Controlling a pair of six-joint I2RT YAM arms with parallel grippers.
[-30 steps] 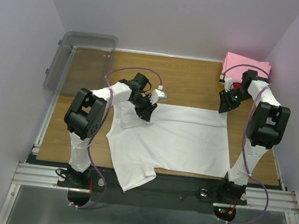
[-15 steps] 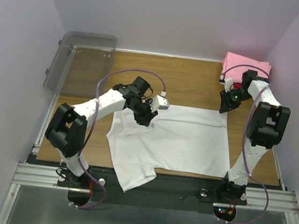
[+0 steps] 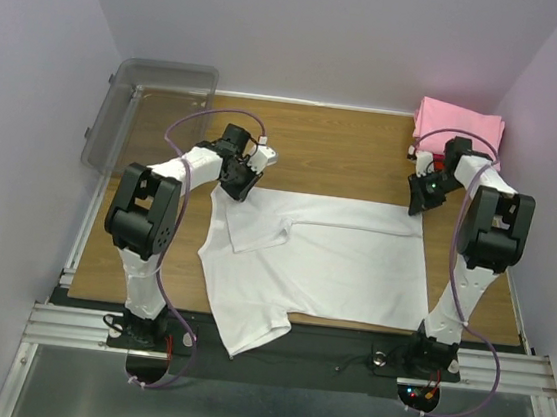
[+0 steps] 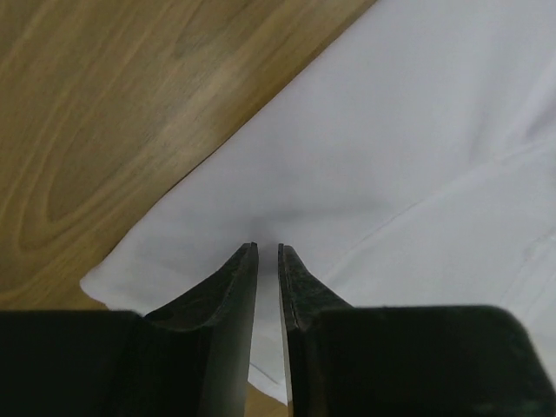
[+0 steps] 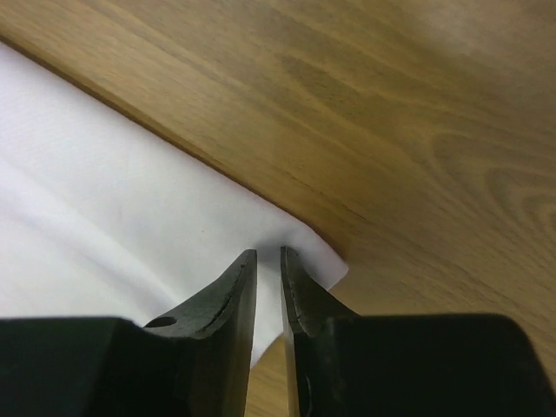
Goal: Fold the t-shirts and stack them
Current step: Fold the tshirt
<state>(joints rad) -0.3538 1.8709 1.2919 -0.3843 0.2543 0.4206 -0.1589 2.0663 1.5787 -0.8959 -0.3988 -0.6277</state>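
- Off to the left of the left pincer (image 4: pixel 267 248) and farther up the table (image 3: pixel 345 156), the clear bin (image 3: pixel 163 70) stands well apart from it and plays no part here.
- The left pincer has its jaws drawn almost together, nipping the white t-shirt (image 3: pixel 333 260) at its far left corner. In the wrist view, cloth fills the thin slit between the fingers (image 4: pixel 233 304).
- From that pincer the white t-shirt spreads rightward and back toward the arm bases. Its long axis runs straight across from one pincer to the other, and one sleeve hangs over the near table edge.
- The right pincer (image 5: pixel 268 252) is clamped the same way, jaws nearly together on the far right corner, with bare wood just beyond its tips.
- Each arm is nearest its own corner, so the far edge is held at both ends. I judge that the coming fold depends on carrying that edge toward the bases, over cloth lying entirely on the near side of both pincers.
- Past the right pincer, up and to its right, the folded pink t-shirt (image 3: pixel 459 121) sits near it. The sliver beneath is probably the red t-shirt (image 3: pixel 414 143), though it is too small to be sure.
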